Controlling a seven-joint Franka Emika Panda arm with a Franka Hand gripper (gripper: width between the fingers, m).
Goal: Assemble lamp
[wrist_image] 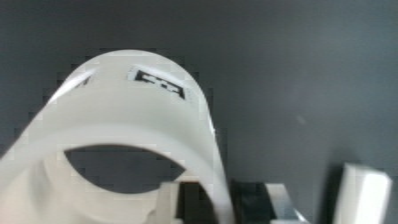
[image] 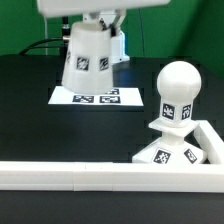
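Upper centre of frame: conical shade (image: pixel 88 55), hollow rigid white plastic, likely light, slick-walled; jaws clenched on its rim, above the marker board (image: pixel 100 98).

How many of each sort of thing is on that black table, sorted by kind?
Lamp shade, held up by the gripper: 1
Bulb, standing on the base: 1
Square base: 1
Marker board: 1
Long white rail: 1
Total: 5
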